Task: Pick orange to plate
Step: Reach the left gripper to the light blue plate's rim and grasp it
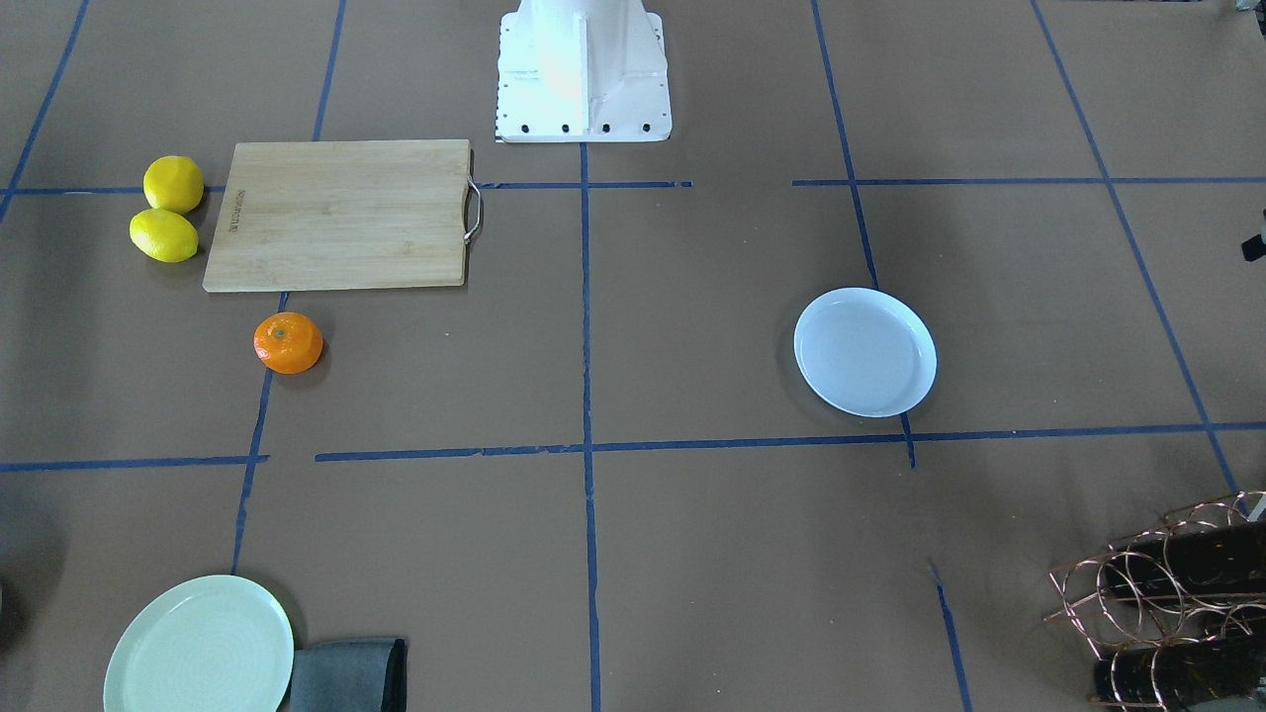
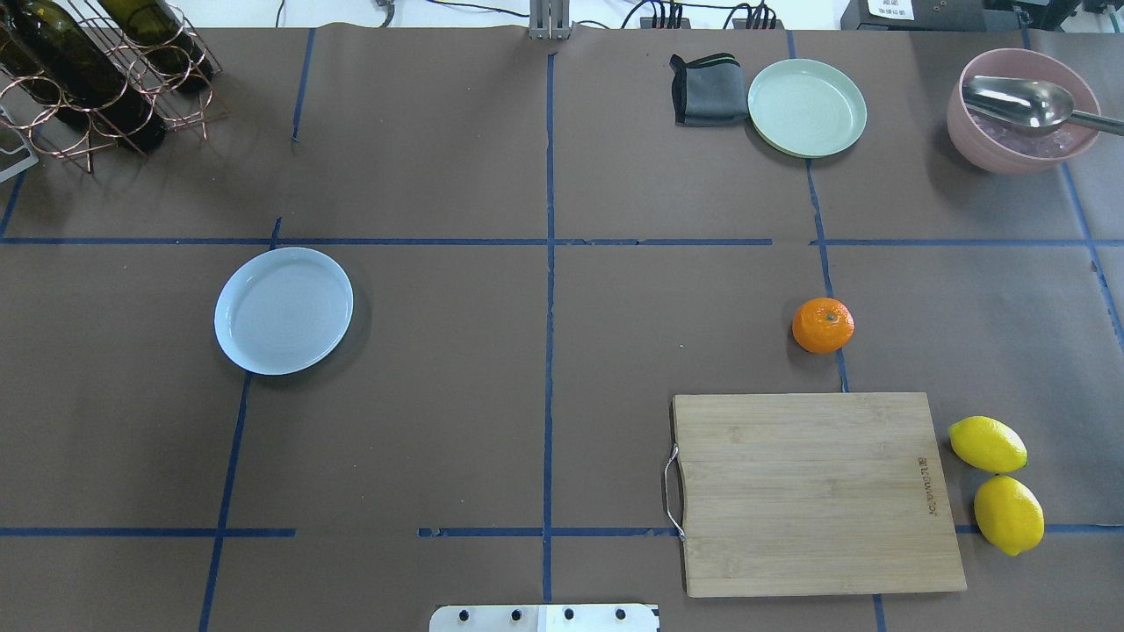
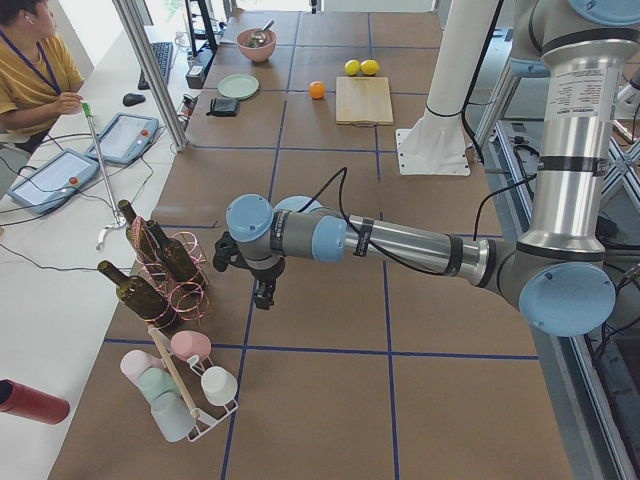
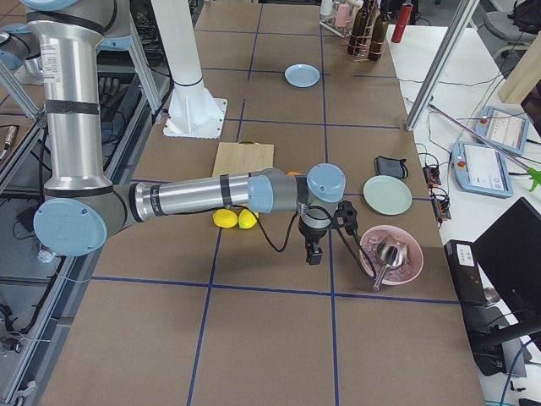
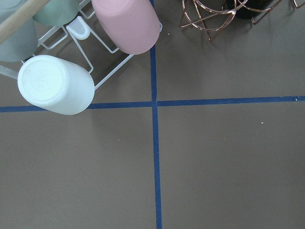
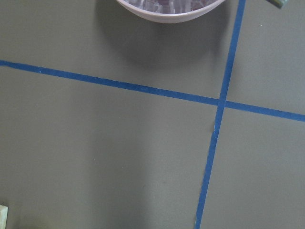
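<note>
The orange (image 2: 823, 325) lies on the brown table just beyond the far edge of the wooden cutting board (image 2: 812, 491), and in the front-facing view the orange (image 1: 288, 342) sits left of centre. The pale bluish-white plate (image 2: 284, 309) rests empty on the table's other half, also seen as the plate (image 1: 865, 351). Neither arm shows in those two views. My left gripper (image 3: 265, 295) hangs near the bottle rack, far from the plate. My right gripper (image 4: 314, 254) hangs beside the pink bowl, past the lemons. I cannot tell whether either is open or shut.
Two lemons (image 2: 997, 483) lie beside the board. A pale green plate (image 2: 807, 107), a grey cloth (image 2: 707, 89) and a pink bowl (image 2: 1023, 110) with a metal scoop stand at the far right. A copper bottle rack (image 2: 97, 79) is far left, with a cup rack (image 5: 71, 57) nearby.
</note>
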Robot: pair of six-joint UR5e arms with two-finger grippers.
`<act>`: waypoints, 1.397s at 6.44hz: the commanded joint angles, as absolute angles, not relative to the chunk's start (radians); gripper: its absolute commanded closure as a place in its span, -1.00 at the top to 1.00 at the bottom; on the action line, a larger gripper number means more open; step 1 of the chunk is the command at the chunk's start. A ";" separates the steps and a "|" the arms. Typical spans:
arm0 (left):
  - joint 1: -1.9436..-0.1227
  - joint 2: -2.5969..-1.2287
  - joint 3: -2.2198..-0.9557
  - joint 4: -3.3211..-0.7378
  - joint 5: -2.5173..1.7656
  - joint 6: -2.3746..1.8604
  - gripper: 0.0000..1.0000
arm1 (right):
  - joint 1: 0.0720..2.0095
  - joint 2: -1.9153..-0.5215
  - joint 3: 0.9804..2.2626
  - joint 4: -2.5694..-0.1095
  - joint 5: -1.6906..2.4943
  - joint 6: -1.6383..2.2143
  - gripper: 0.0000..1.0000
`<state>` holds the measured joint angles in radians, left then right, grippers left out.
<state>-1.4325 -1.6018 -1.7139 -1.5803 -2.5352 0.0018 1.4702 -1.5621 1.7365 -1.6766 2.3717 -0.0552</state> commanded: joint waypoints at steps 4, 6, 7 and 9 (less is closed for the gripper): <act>-0.938 -1.630 -1.642 -2.206 -2.296 -0.904 0.92 | 1.453 -1.557 1.743 -1.678 2.375 -0.048 1.00; -0.882 -1.683 -1.603 -2.204 -2.251 -0.957 0.87 | 1.453 -1.557 1.743 -1.678 2.375 -0.048 1.00; -0.859 -1.686 -1.595 -2.206 -2.211 -0.960 0.87 | 1.453 -1.557 1.743 -1.678 2.375 -0.048 1.00; -0.858 -1.707 -1.551 -2.207 -2.209 -0.954 0.70 | 1.450 -1.557 1.743 -1.678 2.379 -0.048 1.00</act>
